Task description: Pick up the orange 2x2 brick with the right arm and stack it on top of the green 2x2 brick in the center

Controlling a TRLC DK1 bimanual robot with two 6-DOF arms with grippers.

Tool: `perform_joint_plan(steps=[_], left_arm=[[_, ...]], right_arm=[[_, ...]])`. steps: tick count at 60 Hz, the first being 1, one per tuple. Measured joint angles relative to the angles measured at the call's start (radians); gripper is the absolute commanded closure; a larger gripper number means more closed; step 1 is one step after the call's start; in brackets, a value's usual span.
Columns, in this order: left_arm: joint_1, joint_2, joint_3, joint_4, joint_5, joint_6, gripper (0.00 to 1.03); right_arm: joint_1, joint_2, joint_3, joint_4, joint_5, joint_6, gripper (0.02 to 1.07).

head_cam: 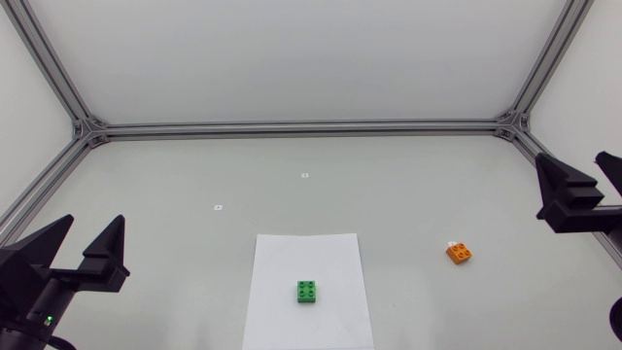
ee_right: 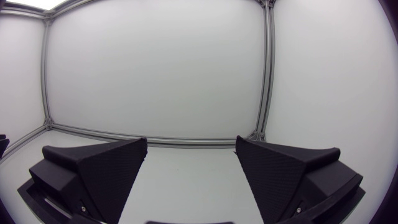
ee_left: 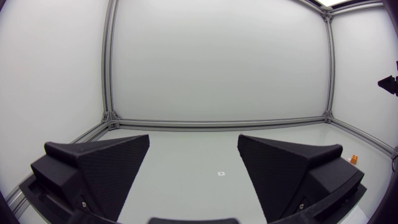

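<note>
Worktop (head_cam: pixel 408 185): pale grey, flat, bounded by an aluminium frame. No person is in reach of it.

Paper sheet (head_cam: pixel 292 258): white, lying flat at the near centre of the worktop, and carrying one item only.

Left end effector (ee_left: pixel 194 138): parked at the near left corner, well apart from both bricks. Its two wedge fingers are spread wide with nothing between them.

Right end effector (ee_right: pixel 191 139): at the right edge, raised and well apart from the orange brick. Its fingers are likewise spread and empty, and its own camera looks across the worktop without showing either brick.

Green brick (head_cam: pixel 307 291): 2x2, studs up, sitting on the lower middle of the paper sheet, roughly square to the sheet's edges.

Orange brick (head_cam: pixel 460 254): 2x2, studs up, on bare worktop to the right of the sheet and turned at an angle to the green brick. A small white scrap lies just beside its far corner; what it is cannot be told.

Handling assessment: the orange brick is judged light, rigid and smooth-sided, not fragile. The advised hold is on two opposite side walls, below the studs, with the fingers turned to match its skew. The brick will need squaring to the green one before pressing down, since the studs admit little misalignment.

Markers (head_cam: pixel 304 175): two tiny white tabs on the far worktop, clear of the work.
</note>
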Motion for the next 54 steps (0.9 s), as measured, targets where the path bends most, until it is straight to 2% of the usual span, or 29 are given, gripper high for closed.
perform_joint_plan(steps=[13, 24, 54], left_arm=[[0.0, 0.0, 0.0, 0.0, 0.0, 0.0, 0.04], [0.0, 0.0, 0.0, 0.0, 0.0, 0.0, 0.04], [0.0, 0.0, 0.0, 0.0, 0.0, 0.0, 0.04]], right_arm=[[0.0, 0.177, 0.161, -0.097, -0.001, 0.0, 0.06], [0.0, 0.349, 0.315, -0.263, -0.009, -0.003, 0.07], [-0.008, 0.778, 0.599, -0.645, -0.017, -0.198, 0.07]])
